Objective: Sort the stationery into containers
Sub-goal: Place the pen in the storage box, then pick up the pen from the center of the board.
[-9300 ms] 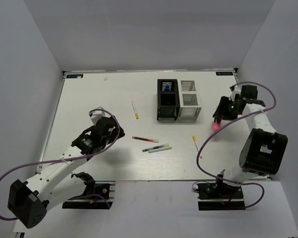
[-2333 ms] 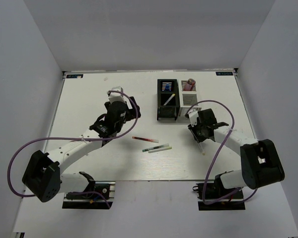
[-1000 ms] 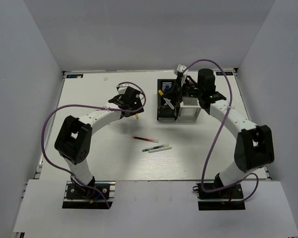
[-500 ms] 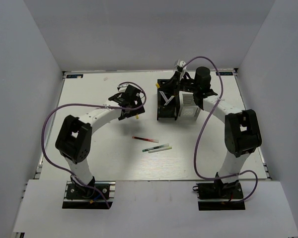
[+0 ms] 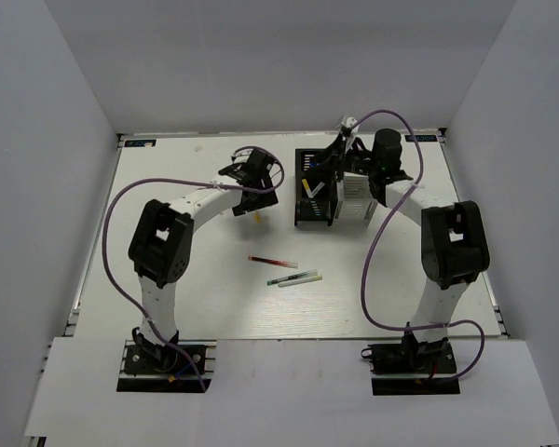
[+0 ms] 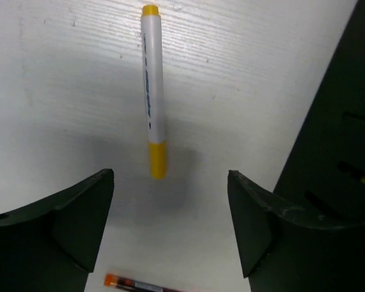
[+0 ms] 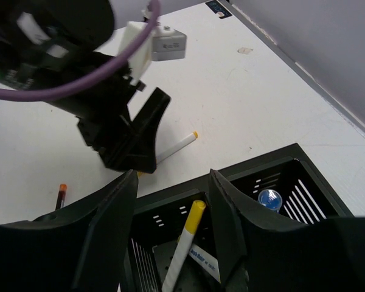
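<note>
Pen (image 6: 153, 91) lies centred just beyond left pincer (image 6: 169, 182), fingers spread.

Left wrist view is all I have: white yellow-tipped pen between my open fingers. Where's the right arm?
Observer: Right gripper is above the black organiser, jaws open, apart from your pen.
Operator: Anything in it?
Observer: Two white pens leaning in one compartment, a blue-capped bottle in the far one.
Operator: What's loose?
Observer: Besides yours, a red pen, and two green-and-white pens side by side.
</note>
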You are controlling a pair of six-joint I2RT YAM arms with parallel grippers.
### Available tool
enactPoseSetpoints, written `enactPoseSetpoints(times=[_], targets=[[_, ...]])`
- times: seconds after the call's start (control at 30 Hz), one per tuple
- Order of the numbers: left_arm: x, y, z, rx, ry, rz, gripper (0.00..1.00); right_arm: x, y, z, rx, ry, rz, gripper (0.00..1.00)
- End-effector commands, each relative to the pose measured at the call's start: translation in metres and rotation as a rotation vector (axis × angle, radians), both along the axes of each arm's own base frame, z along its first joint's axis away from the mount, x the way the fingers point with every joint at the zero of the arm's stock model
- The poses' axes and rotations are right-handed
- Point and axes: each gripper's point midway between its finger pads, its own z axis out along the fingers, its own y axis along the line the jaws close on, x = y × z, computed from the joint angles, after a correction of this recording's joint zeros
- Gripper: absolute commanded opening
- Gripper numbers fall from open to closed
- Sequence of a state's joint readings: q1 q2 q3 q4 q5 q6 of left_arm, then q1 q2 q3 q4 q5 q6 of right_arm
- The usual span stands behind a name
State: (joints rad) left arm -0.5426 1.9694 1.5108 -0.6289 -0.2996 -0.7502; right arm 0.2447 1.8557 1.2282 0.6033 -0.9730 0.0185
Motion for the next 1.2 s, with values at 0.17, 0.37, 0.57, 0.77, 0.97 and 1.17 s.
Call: enactPoseSetpoints(times=[0.17, 0.37, 0.57, 0.77, 0.97, 1.17], targets=[[0.040, 0.031, -0.013, 0.104, -0.004, 0.055, 0.67, -0.035, -0.032, 0.061, -0.063, -0.046, -0.013, 0.31], [0.064, 0.034, -0.023, 0.100, -0.013, 0.030, 0.68, -0.118, -0.062, 0.029, -0.183, -0.016, 0.006, 0.32], [0.088, 0.027, -0.036, 0.086, 0.008, -0.010, 0.64, -0.182, -0.075, -0.001, -0.184, 0.060, -0.020, 0.34], [0.076, 0.036, -0.056, 0.111, 0.072, -0.017, 0.51, -0.192, -0.083, -0.011, -0.191, 0.081, -0.089, 0.34], [0.057, 0.041, -0.068, 0.119, 0.120, -0.035, 0.32, -0.196, -0.085, -0.013, -0.195, 0.094, -0.098, 0.46], [0.043, 0.046, -0.063, 0.124, 0.129, -0.057, 0.00, -0.197, -0.091, -0.021, -0.239, 0.095, -0.124, 0.90]])
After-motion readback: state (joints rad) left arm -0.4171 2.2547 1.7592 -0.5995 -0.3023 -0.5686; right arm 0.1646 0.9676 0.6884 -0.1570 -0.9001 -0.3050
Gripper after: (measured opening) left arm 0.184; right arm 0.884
